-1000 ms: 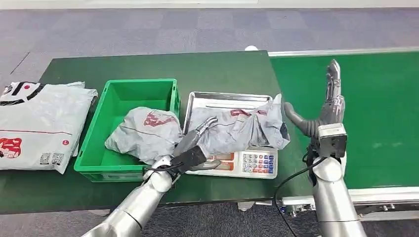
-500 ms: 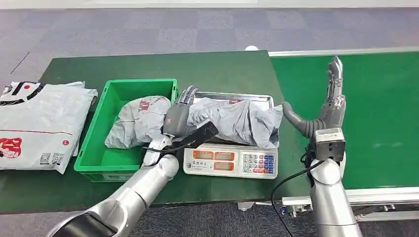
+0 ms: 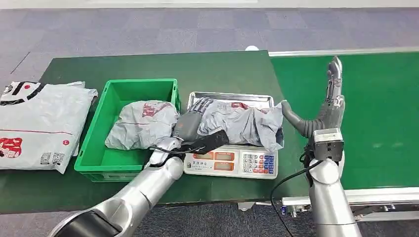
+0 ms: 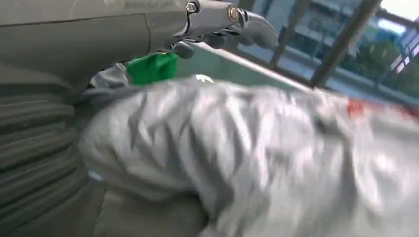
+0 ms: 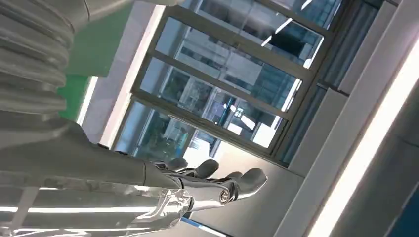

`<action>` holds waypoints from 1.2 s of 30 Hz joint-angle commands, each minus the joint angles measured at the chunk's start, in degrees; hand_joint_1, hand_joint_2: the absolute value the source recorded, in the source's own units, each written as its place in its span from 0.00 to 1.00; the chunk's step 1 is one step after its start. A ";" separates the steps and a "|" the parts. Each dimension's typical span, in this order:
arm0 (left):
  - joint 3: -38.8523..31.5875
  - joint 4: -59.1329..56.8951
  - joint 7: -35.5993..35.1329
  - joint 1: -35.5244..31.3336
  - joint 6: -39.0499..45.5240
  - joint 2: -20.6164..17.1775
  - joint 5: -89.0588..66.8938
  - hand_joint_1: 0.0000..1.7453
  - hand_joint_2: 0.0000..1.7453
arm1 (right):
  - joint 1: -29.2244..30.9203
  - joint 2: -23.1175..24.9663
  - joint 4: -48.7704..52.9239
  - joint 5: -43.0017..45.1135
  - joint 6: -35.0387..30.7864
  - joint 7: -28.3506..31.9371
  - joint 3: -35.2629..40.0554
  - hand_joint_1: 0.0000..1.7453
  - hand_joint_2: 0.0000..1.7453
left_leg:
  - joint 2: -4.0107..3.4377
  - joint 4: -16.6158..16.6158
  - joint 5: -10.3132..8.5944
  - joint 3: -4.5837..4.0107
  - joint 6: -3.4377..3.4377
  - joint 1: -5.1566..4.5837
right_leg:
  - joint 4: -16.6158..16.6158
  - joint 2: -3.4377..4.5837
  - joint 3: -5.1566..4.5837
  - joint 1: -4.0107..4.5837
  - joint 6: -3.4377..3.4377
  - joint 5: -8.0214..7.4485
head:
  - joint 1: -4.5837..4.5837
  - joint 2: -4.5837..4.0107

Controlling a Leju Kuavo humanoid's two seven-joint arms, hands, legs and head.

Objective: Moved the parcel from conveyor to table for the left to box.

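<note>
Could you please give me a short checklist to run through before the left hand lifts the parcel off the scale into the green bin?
1. Parcel lies on the scale's tray: ok.
2. Left hand is at the parcel's near end, fingers over it, thumb below: ok; whether the grip is firm: cannot tell.
3. Right hand is raised and open beside the parcel's far end; touching it or apart: cannot tell.
4. Green bin stands right beside the scale: ok.
5. Room in the bin: another grey parcel already fills much of it: cannot tell.
</note>
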State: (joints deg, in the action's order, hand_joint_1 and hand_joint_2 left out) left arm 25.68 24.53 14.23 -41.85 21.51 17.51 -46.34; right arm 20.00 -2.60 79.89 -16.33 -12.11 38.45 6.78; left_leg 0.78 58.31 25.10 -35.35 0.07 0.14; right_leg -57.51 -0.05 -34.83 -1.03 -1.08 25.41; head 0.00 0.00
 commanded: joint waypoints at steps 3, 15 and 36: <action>5.69 -4.19 2.34 -2.75 -5.51 0.48 -1.78 1.00 1.00 | 0.53 -0.21 -1.65 -0.48 0.33 -0.91 0.88 0.00 1.00 | -0.19 -0.14 0.06 0.31 0.04 0.06 | 0.21 0.10 0.31 0.09 0.11 -0.02 | 0.00 0.00; 0.64 0.91 9.67 -0.58 7.05 -0.37 1.15 1.00 1.00 | -0.57 0.61 0.34 -2.01 1.61 -2.41 0.12 0.00 1.00 | -0.13 -0.03 0.04 0.07 0.03 0.03 | 0.04 0.09 0.04 0.04 0.06 -0.01 | 0.00 0.00; -14.72 20.55 23.26 6.94 18.49 -1.40 0.90 1.00 1.00 | -1.89 0.03 1.51 -2.00 1.54 -3.11 0.37 0.00 1.00 | -0.36 -0.11 0.12 0.27 0.07 0.06 | 0.13 0.28 0.18 0.08 0.14 0.02 | 0.00 0.00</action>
State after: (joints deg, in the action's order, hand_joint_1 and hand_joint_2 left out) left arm 25.78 29.80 31.96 -39.21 38.17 17.83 -41.14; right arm 17.94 -2.60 81.55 -18.40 -10.75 35.78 6.78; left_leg 0.76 58.31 25.12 -35.38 0.07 0.14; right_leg -57.51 -0.03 -34.86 -1.03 -1.08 25.43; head 0.00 0.00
